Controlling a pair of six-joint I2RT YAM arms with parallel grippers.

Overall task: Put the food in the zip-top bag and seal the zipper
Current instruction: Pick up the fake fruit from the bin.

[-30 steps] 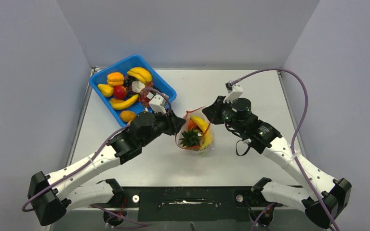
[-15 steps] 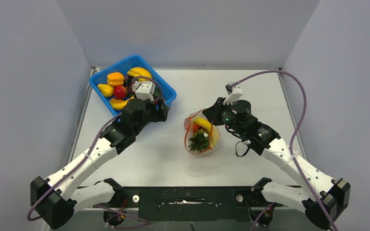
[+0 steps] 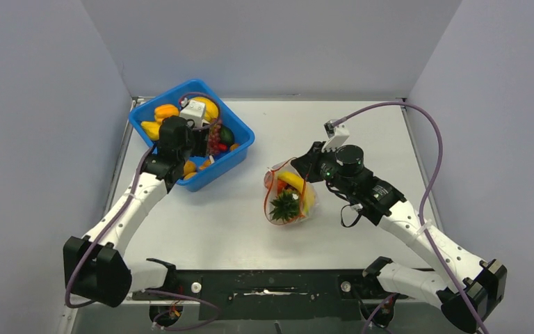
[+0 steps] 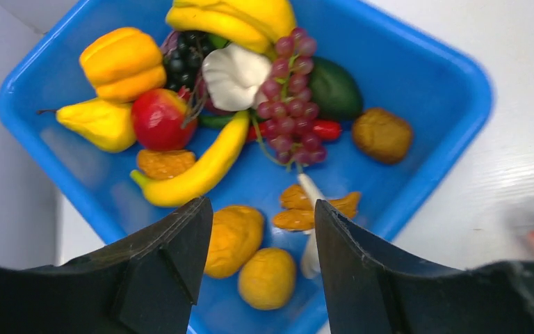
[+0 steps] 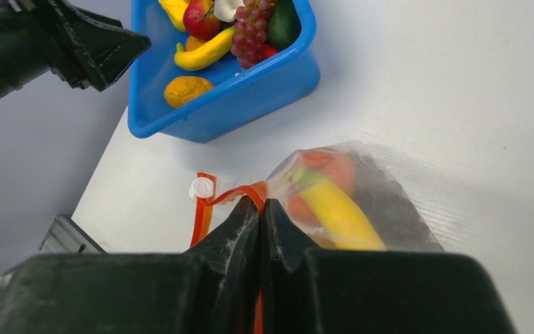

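Observation:
The clear zip-top bag (image 3: 288,202) lies mid-table and holds a pineapple (image 3: 284,205), a banana (image 3: 293,181) and a red-orange piece. My right gripper (image 3: 304,167) is shut on the bag's red-orange zipper strip (image 5: 235,194) at the mouth; the white slider tab (image 5: 201,187) sits at the strip's end. My left gripper (image 3: 192,141) is open and empty above the blue bin (image 3: 242,141), over orange-brown pieces (image 4: 233,239). The bin holds bananas (image 4: 195,175), purple grapes (image 4: 288,104), a red fruit (image 4: 158,119) and an orange pepper (image 4: 120,62).
The bin stands at the back left, close to the left wall. A dark green piece (image 4: 334,88), a white garlic (image 4: 234,73) and a yellow pear (image 4: 99,122) also lie in it. The left arm's fingers (image 5: 94,47) show in the right wrist view.
My left arm has swung from beside the bag back left to over the blue bin. The right gripper has stayed shut on the zipper strip; the bag has shifted slightly.

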